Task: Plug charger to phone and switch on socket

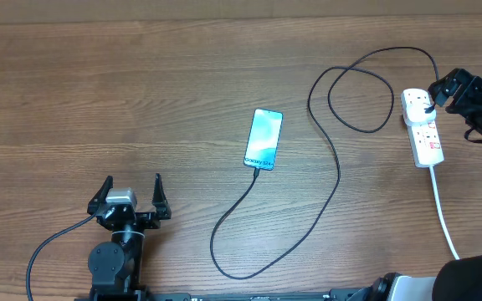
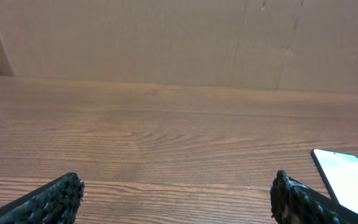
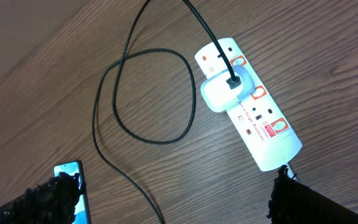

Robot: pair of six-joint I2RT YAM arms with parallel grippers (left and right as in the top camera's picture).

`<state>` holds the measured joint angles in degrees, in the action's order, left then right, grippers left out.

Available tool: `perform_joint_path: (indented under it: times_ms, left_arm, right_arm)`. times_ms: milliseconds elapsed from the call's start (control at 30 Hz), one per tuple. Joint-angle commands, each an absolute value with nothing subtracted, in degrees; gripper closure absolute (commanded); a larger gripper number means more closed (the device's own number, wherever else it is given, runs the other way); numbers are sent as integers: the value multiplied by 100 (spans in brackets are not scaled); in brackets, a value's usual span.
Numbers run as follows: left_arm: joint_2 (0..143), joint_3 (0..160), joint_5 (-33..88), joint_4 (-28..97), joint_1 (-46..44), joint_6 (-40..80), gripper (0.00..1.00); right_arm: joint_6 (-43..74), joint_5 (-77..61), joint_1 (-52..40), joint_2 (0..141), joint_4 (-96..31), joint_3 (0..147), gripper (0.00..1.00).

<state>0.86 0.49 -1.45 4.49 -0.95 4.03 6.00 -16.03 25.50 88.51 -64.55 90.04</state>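
While left tool (image 1: 133,182), right tool (image 3: 173,186) gape: phone (image 1: 264,138), charger (image 1: 339,180), socket (image 1: 428,139), one each

A wooden table (image 1: 99,92) with brown, streaky grain running lengthwise fills the overhead view. Along the table's far edge a plain beige board (image 2: 135,37) stands upright, meeting the tabletop. A faint vertical seam and some creases mark its right part.
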Motion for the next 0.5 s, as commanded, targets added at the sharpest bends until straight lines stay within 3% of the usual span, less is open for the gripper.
perform_joint_path:
  times_ms: [0, 467]
  left_arm:
    - [23, 32, -54, 447, -34, 276, 0]
    - [23, 32, -51, 447, -34, 276, 0]
  right_arm:
    - [600, -1546, 2547, 8831, -6442, 9113, 0]
    - [604, -1636, 2412, 8600, -6020, 9006, 0]
